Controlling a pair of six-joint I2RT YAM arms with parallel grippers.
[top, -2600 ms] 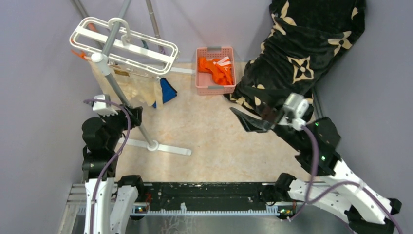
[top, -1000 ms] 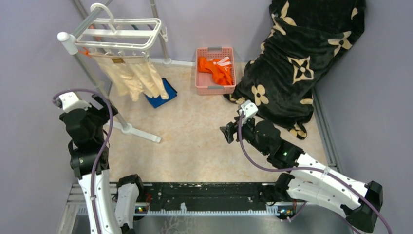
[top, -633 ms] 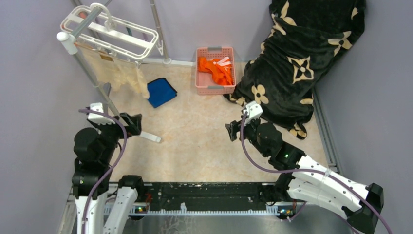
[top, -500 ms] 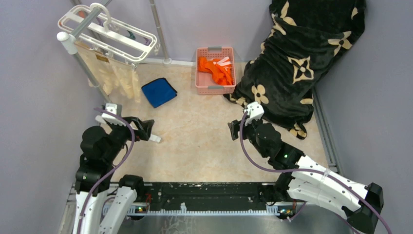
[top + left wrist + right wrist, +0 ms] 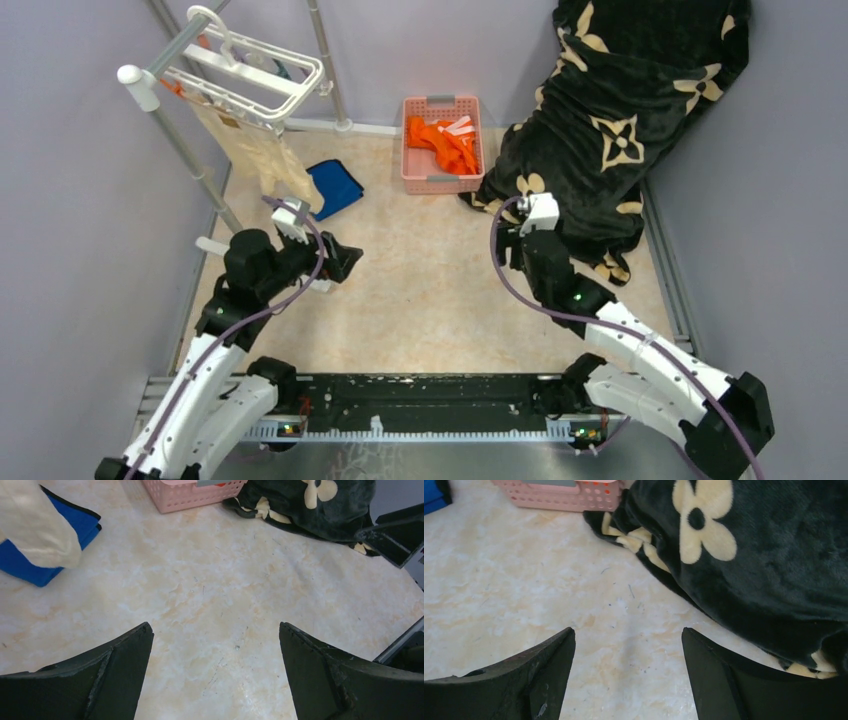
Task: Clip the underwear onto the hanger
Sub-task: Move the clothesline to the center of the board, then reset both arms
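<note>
The left gripper point(image 5: 215, 629) is spread wide and empty; the right gripper point(image 5: 627, 630) likewise grasps nothing. Ahead-left of the left fingers point(image 5: 125, 655), the underwear point(image 5: 37, 525) hangs over a blue cloth point(image 5: 30, 567). Only the overhead view shows it hung from the hanger point(image 5: 262, 72), its waistband tag too small to read. Ahead of both grippers, a pink basket point(image 5: 441, 183) holds orange clothes point(image 5: 445, 140). A flowered black blanket point(image 5: 774, 560) lies just ahead-right of the right gripper.

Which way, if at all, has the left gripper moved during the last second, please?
Yes. The left gripper has swung rightward, away from the left wall, and now sits nearer the pink basket.
</note>
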